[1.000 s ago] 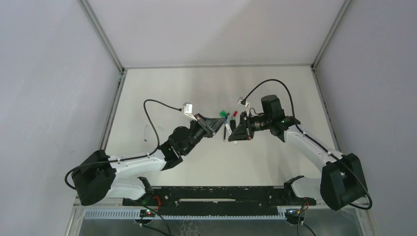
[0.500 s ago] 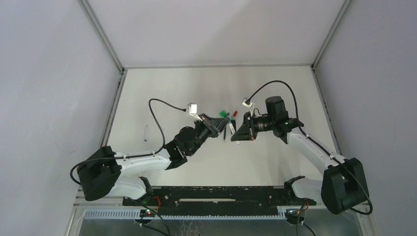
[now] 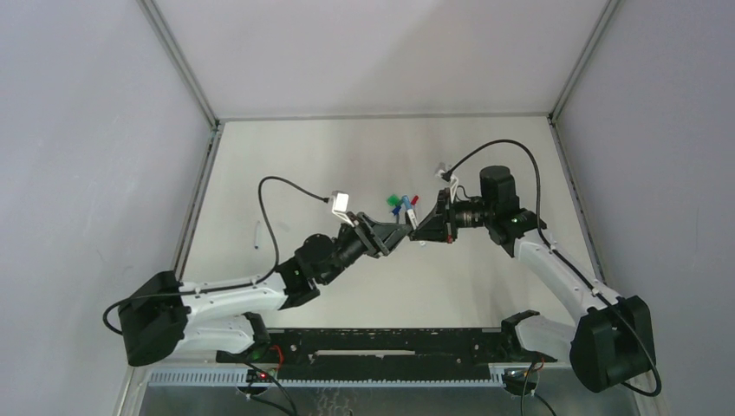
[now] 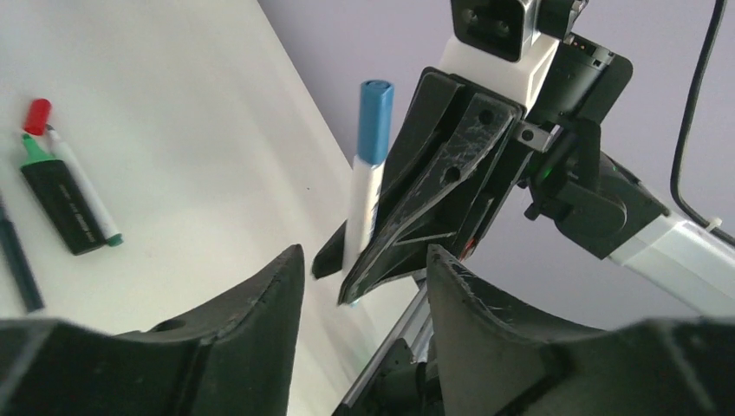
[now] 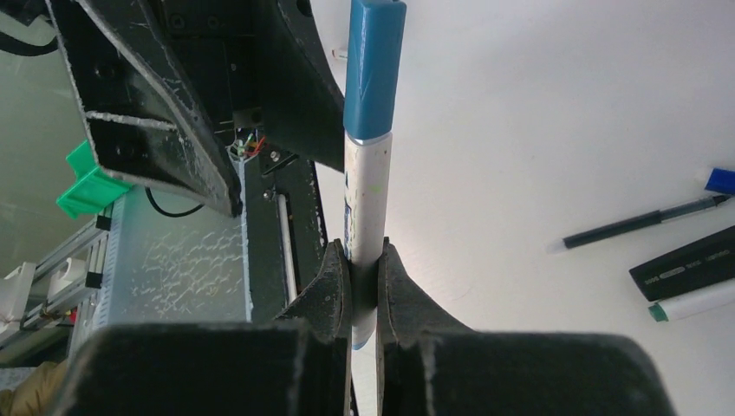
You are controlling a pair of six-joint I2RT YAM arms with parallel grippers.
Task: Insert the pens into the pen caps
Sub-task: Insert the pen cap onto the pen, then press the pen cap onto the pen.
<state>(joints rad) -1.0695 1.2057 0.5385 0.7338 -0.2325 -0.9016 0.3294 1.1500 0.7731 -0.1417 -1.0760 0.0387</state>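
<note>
Fingers (image 4: 260, 303) of the left hand (image 4: 362, 260) stand spread apart at the near edge of its wrist view, and they pinch nothing. Just beyond them, the right hand (image 5: 365, 260) presses its two black fingers together on the lower part of a slim white-barrelled marker pen (image 5: 366, 191). It holds this pen in the air above the white counter (image 4: 173, 87), with the capped end pointing away from the right hand. A long blue plastic cap (image 5: 373, 69) sits on that end, and neither hand touches the cap. In the top view the two hands face each other over the middle of the counter, tips close together. Farther away, on the counter, lie a thick black marker with a bare green tip (image 4: 61, 208), a thin white pen with a green end (image 4: 82, 186) just beside it, and a small red cap (image 4: 36, 115) near their far ends. A thin dark pen (image 5: 641, 224) lies near them, and a small blue cap (image 5: 719, 179) is just beyond its tip.
</note>
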